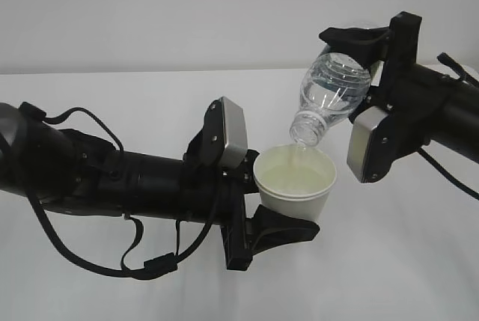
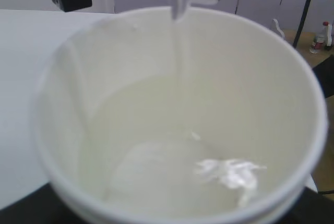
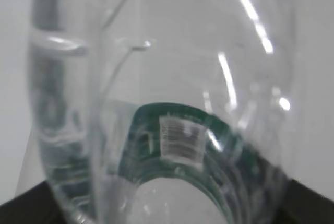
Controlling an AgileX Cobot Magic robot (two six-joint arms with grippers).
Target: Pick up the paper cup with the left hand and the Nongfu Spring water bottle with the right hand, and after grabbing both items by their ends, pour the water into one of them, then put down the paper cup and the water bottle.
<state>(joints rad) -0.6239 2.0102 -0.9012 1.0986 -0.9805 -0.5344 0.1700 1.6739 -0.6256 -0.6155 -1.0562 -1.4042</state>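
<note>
The white paper cup (image 1: 293, 182) hangs above the table, upright, with my left gripper (image 1: 281, 205) shut on its lower part. One black finger (image 1: 281, 230) shows under it. My right gripper (image 1: 358, 70) is shut on the base end of the clear Nongfu Spring water bottle (image 1: 333, 90), which is tipped neck-down over the cup's rim. A thin stream of water (image 2: 180, 41) falls from the neck into the cup (image 2: 292, 78), and water (image 2: 172, 166) pools inside it. The bottle (image 3: 167, 67) fills the right wrist view, its green label (image 3: 156, 117) seen through the plastic.
The white table (image 1: 112, 89) stretches under both arms, with a plain pale wall behind. My left arm's loose black cables (image 1: 90, 261) hang low near the tabletop. Past the table's far edge, the left wrist view shows cabinets and a small bottle (image 2: 319, 41).
</note>
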